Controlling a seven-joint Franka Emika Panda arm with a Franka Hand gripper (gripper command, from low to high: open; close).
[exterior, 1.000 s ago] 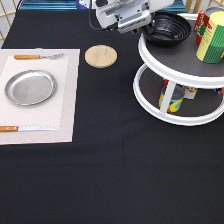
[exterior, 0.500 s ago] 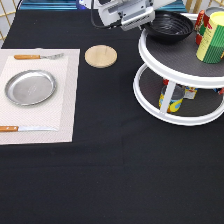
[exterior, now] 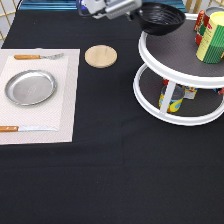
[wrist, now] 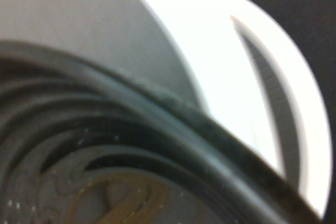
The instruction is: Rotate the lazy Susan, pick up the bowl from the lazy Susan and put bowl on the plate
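Note:
The black ridged bowl [exterior: 162,19] hangs tilted just above the left edge of the lazy Susan's [exterior: 167,56] top tier, at the exterior view's top right. My gripper [exterior: 136,11] is at the bowl's left rim, shut on it. In the wrist view the bowl's ridges [wrist: 90,150] fill the near field, with the lazy Susan's white rim [wrist: 225,75] behind. The silver plate [exterior: 30,87] lies bare on a pale placemat [exterior: 67,105] at the exterior view's left.
A pale wooden disc [exterior: 100,56] lies between the placemat and the lazy Susan. A fork [exterior: 37,57] and a knife [exterior: 25,129] flank the plate. Cans [exterior: 214,35] stand on the top tier, and more containers [exterior: 172,97] on the lower tier.
The bowl has risen off the top tier and moved slightly toward the exterior view's left and top, held by my gripper.

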